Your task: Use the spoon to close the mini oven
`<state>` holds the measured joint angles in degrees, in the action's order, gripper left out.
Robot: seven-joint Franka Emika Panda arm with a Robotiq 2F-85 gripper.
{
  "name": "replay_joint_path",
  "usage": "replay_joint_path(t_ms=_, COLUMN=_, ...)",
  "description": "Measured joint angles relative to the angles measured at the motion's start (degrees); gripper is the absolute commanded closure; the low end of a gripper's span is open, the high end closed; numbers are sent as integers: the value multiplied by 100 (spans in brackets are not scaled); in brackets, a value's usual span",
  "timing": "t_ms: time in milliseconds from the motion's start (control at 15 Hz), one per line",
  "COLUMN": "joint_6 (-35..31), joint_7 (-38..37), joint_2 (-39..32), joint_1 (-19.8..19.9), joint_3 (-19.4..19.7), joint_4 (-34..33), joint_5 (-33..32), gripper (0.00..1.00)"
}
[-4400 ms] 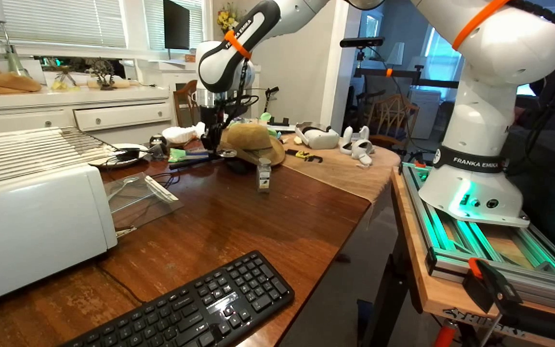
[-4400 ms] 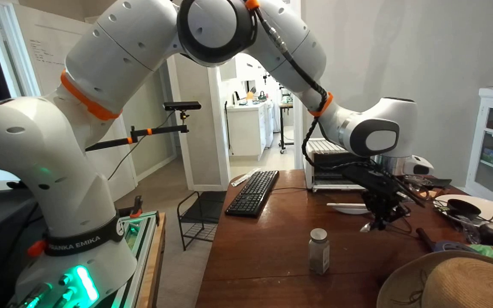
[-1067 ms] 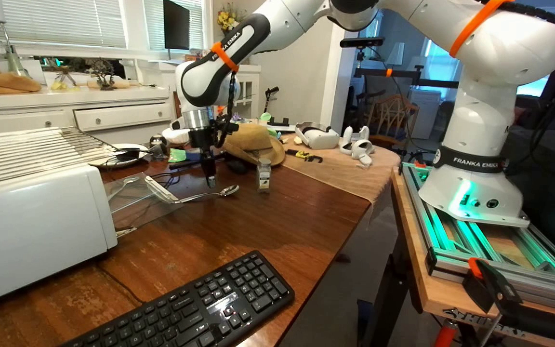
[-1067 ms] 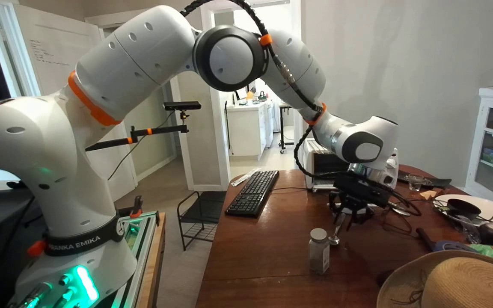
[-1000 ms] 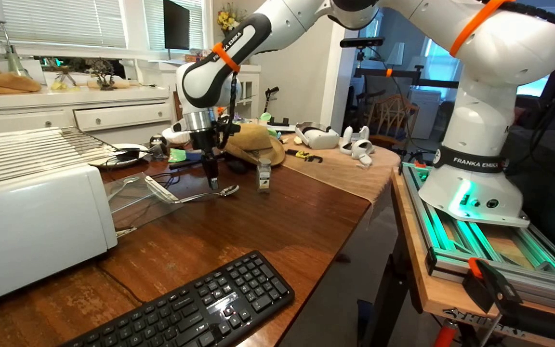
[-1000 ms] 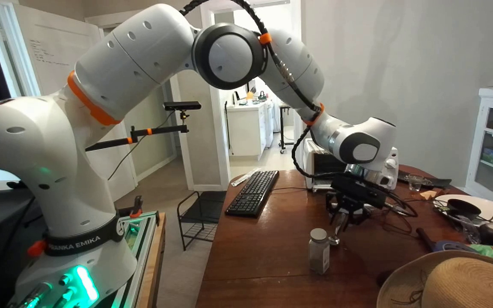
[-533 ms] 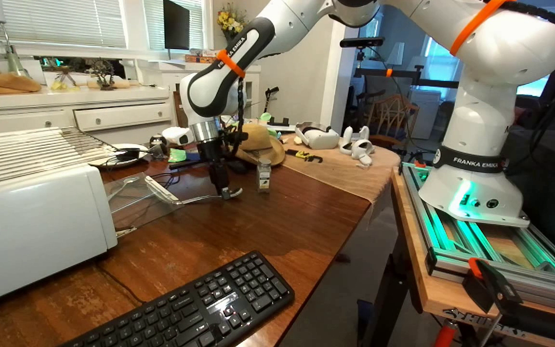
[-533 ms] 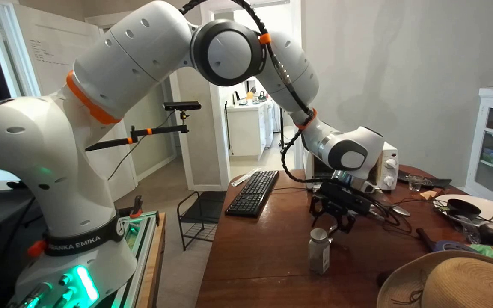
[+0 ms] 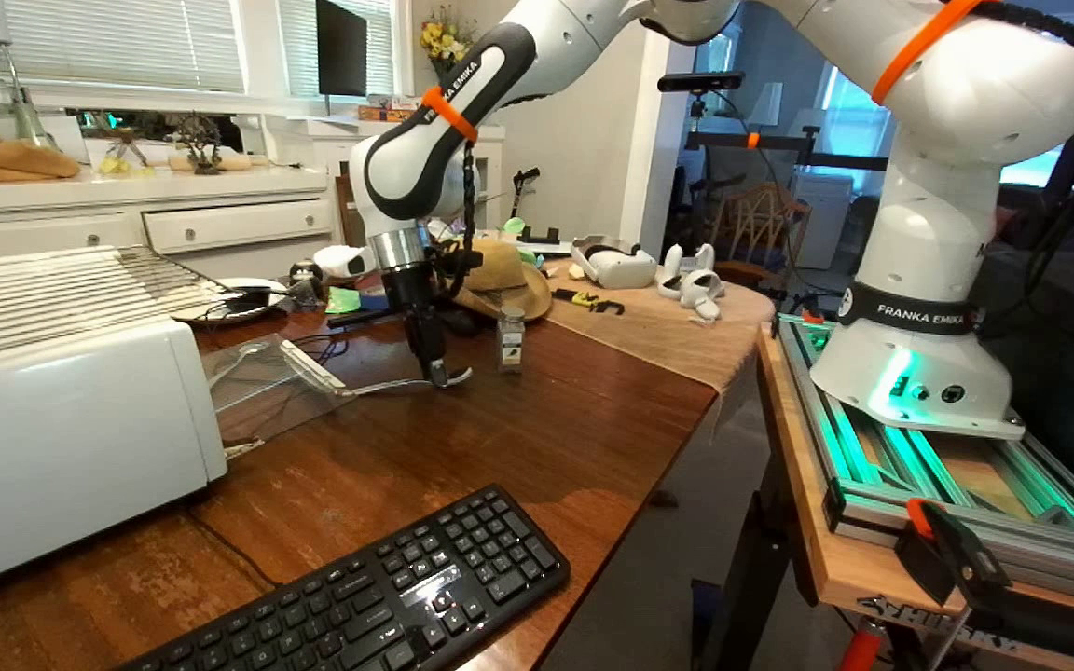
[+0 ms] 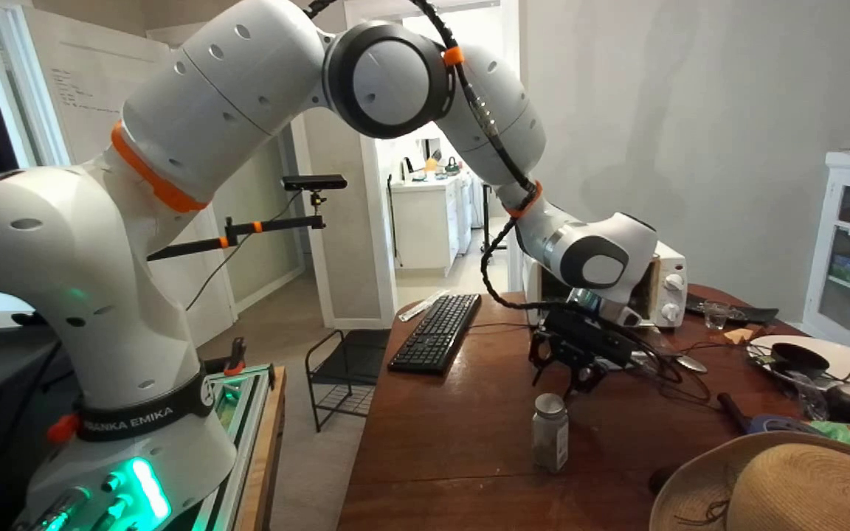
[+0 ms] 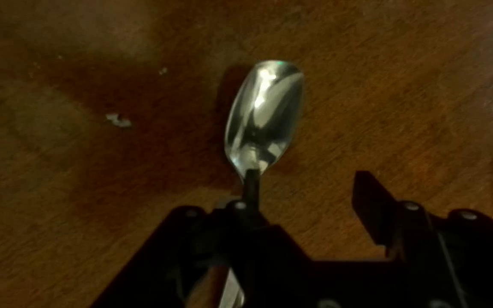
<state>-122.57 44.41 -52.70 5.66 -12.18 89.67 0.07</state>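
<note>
Tool (image 11: 307,176): spread — grips nothing.
Spoon (image 11: 265,115): on the table (image 11: 379,107), upper centre of wrist view, partly behind one finger (image 11: 251,188).
Oven door (image 9: 313,366): lowered, left in an exterior view.
Spoon grasp: likely step in hand — next, straddle the handle (image 11: 230,293), then pinch.

My gripper (image 11: 307,184) looks matt; the spoon (image 11: 268,111) near the jar (image 10: 550,439) is metal — polished mirror-bright. The jar is clear and smooth, the table (image 9: 481,438) beneath it glossy wood — scuffed in places. The hat (image 10: 812,483) near the jar is rough woven straw. Well apart from the jar, the keyboard (image 9: 378,596) is plastic, partly glossy, the oven (image 9: 80,419) smooth, softly shiny.
</note>
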Motion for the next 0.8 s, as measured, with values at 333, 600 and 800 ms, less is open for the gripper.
replay_joint_path(t_ms=333, joint_6=-9, joint_7=132, joint_2=328, joint_1=61, joint_3=-55, joint_4=286, joint_5=199, gripper=37)
replay_joint_path(t_ms=600, joint_6=-466, joint_7=147, joint_2=370, joint_1=119, joint_3=-26, joint_4=380, joint_5=346, gripper=41)
replay_joint_path(t_ms=800, joint_6=-792, joint_7=147, joint_2=317, joint_1=151, joint_3=-17, joint_4=385, joint_5=441, gripper=43)
